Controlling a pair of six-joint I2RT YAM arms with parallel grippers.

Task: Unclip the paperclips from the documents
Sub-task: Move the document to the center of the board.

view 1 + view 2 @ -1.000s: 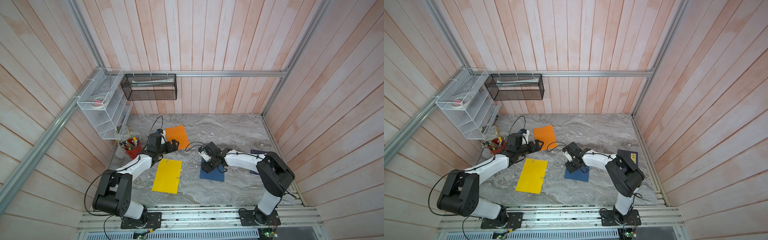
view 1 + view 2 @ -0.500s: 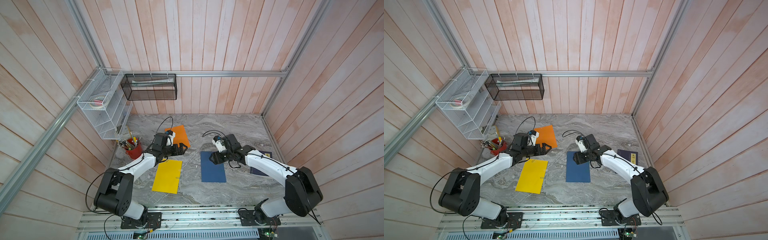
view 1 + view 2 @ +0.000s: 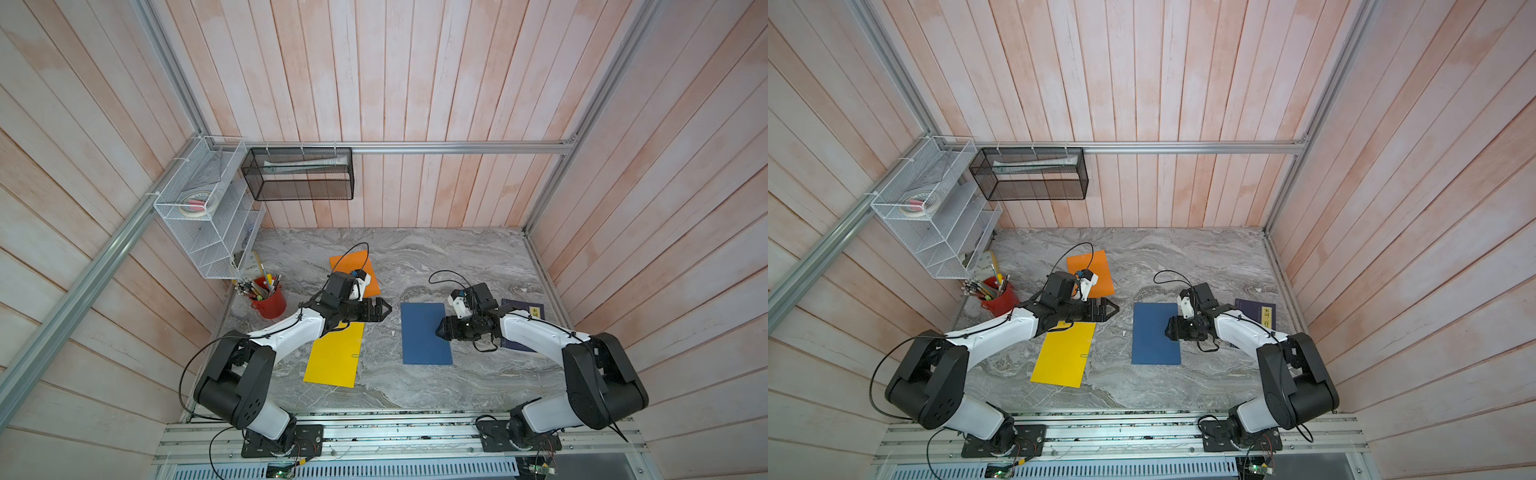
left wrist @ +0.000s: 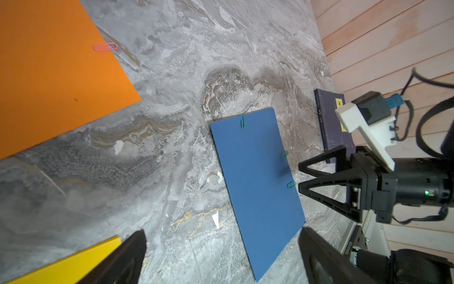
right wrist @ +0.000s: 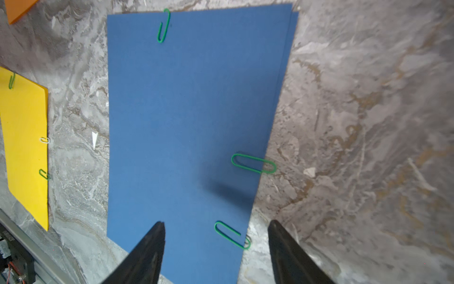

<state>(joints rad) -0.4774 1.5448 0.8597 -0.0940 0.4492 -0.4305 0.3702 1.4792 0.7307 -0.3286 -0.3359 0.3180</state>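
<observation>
Green paperclip (image 5: 232, 234) clipped to the blue sheet (image 5: 184, 123) lies just ahead of the spread right hand (image 5: 216, 222). Left hand (image 3: 384, 309) hovers spread, empty.

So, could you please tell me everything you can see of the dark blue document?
The dark blue document is a thin, matte, paper-like rectangle lying flat on the grey marbled table; a second sheet peeks out at one corner. Three green paperclips grip its edges: one on a short edge, two on a long edge. The open right gripper straddles that long edge near the last clip; contact is unclear.
</observation>
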